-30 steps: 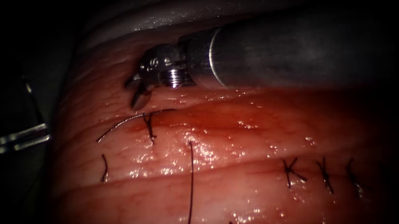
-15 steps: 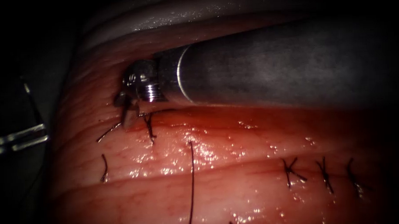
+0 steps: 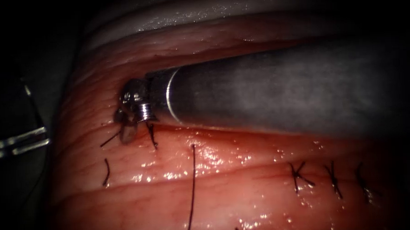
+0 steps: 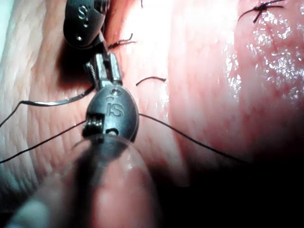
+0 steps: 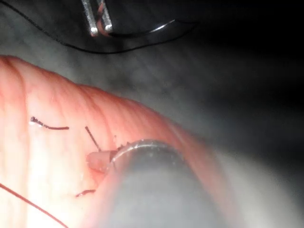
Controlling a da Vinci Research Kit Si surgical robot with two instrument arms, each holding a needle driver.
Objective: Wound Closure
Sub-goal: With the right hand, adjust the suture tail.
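The needle (image 4: 52, 101) is clear of the tissue (image 3: 244, 204), beyond its left edge. My left tool (image 4: 105, 71) is clamped near one end of its curve. Thin, stiff and slick, it would likely pivot, so a mid-curve hold suits better. My right tool (image 3: 125, 130) sits at a thread tail (image 3: 108, 140) on the tissue; whether it grips it, I cannot tell.

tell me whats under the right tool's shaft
The tissue and red fluid show along its lower edge; a thread tail's end pokes out left. The rest of the tail is covered.
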